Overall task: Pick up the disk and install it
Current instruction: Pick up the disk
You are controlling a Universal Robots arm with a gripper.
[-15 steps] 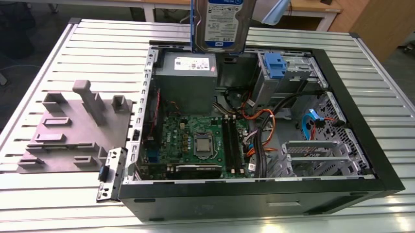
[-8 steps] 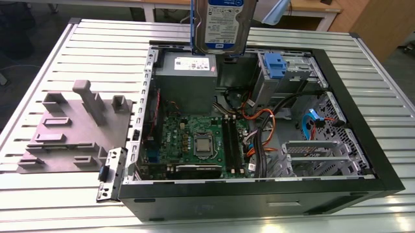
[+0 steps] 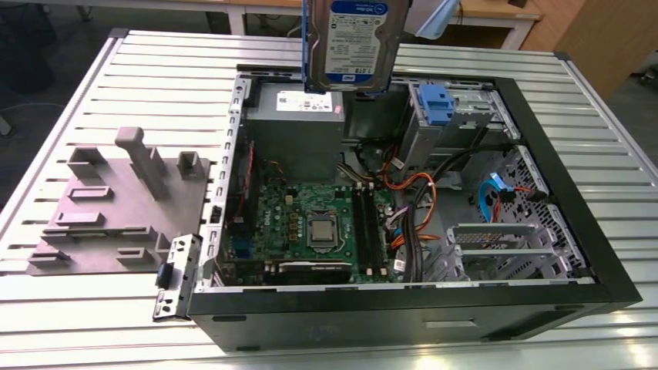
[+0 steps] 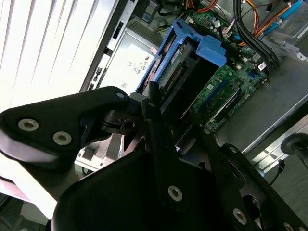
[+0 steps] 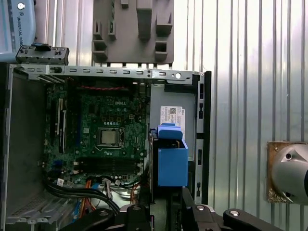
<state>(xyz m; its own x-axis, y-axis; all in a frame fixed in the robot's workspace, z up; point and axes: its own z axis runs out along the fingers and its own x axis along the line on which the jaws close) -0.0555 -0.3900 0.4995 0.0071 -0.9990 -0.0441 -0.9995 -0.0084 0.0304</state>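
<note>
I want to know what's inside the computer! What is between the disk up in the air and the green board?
In the exterior view, a grey metal box with a white sticker sits between the disk and the green board.

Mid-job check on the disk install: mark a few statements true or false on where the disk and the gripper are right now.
1. The disk is up in the air over the open computer case. True.
2. The disk lies on the fixture plate beside the case. False: it hangs above the case, over the grey metal box, well away from the grey fixture plate at the exterior view's left.
3. The motherboard lies exposed inside the case. True.
4. The gripper is open and holds nothing. False: in the first wrist view the gripper is shut on the disk, with the disk's blue rail between its fingers.
</note>
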